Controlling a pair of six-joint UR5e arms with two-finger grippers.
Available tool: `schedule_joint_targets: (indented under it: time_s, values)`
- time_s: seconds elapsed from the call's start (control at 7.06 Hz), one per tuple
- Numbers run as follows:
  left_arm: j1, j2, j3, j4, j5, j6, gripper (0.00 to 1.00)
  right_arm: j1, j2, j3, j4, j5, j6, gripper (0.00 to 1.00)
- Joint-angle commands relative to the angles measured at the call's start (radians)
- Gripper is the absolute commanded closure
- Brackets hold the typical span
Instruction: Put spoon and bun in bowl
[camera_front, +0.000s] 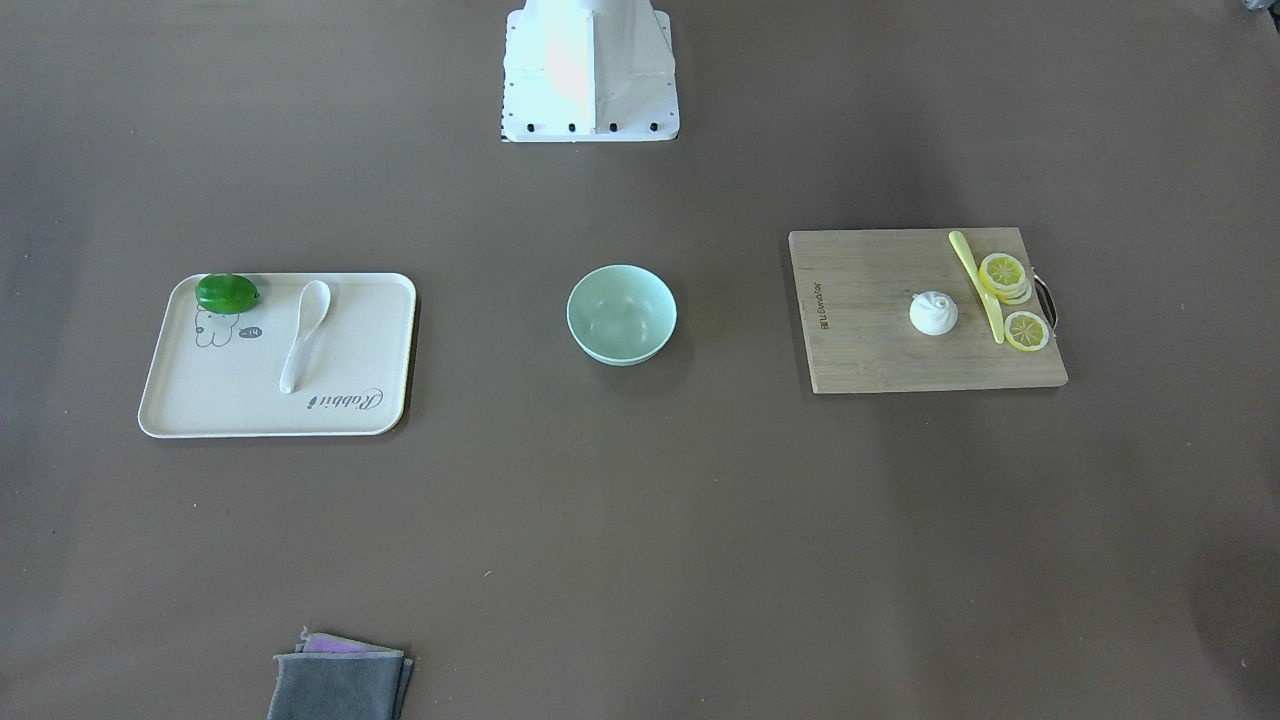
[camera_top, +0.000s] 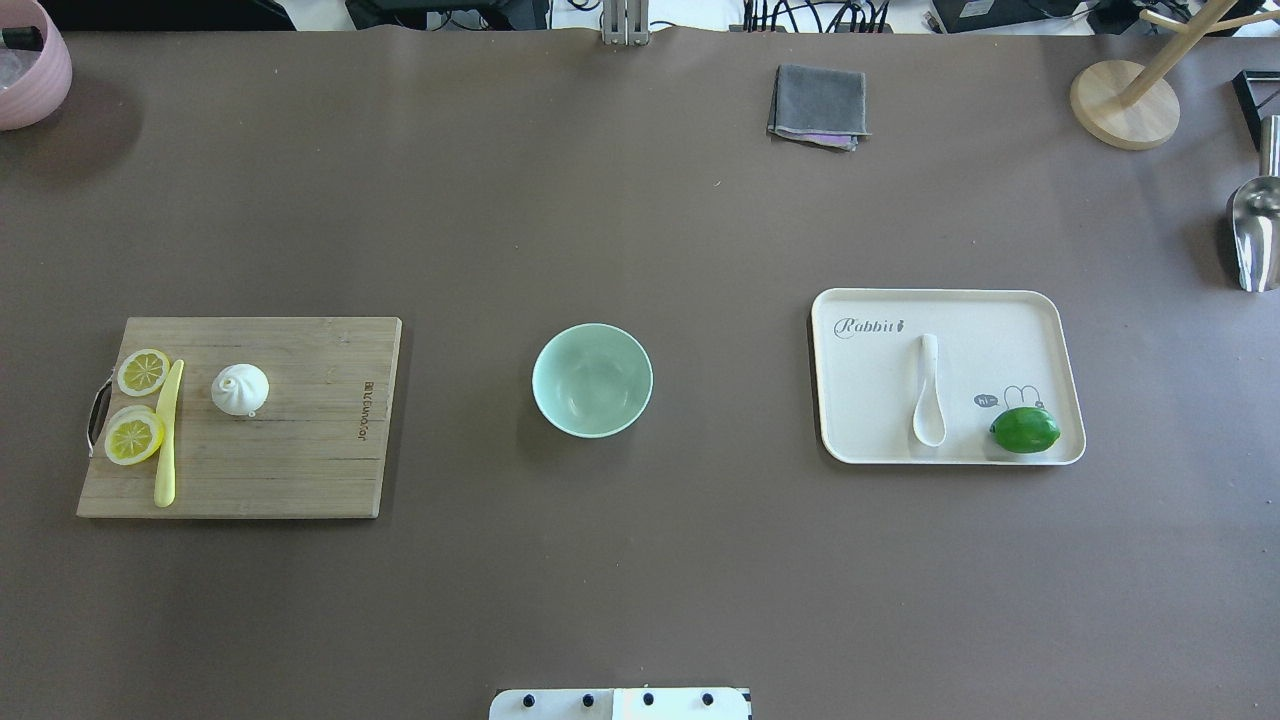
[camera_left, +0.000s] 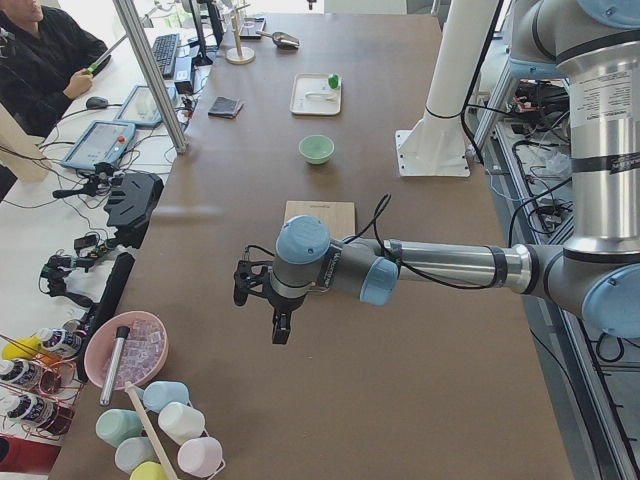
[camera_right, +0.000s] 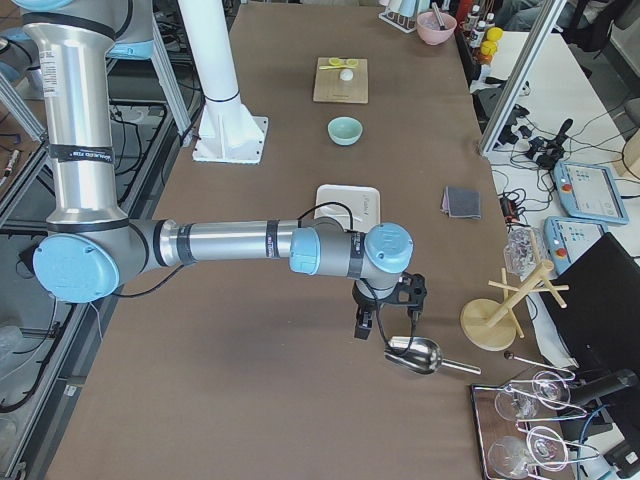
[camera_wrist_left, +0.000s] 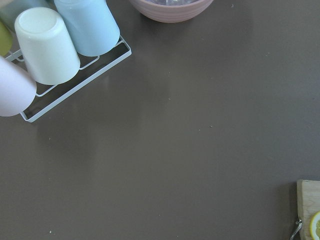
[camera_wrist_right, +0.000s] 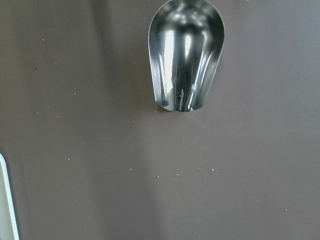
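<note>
Clearly spoon, bun, bowl well apart from left claw, right claw, both claws open

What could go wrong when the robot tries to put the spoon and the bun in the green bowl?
1. The spoon lies flat on the tray near the lime; a grab there might bump the lime and set it rolling.
2. The bun sits right beside the yellow knife and the lemon slices; reaching for it could knock them about.
3. The bowl is small and nothing steadies it; a spoon landing on its rim might tip it.
</note>
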Motion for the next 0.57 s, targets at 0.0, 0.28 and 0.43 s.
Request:
schedule_joint_targets:
  time_s: [0.0, 0.28, 0.43]
  values:
    - [0.03, 0.0, 0.001, -0.024, 0.0, -0.006, 0.02, 0.0, 0.0, -0.001, 0.0, 0.0, 0.0, 0.0]
    - [0.03, 0.005, 0.001, -0.022, 0.001, -0.006, 0.02, 0.0, 0.0, -0.002, 0.0, 0.0, 0.0, 0.0]
    - [0.03, 0.003, 0.0, -0.022, 0.001, -0.007, 0.02, 0.0, -0.002, -0.005, 0.0, 0.0, -0.009, 0.0]
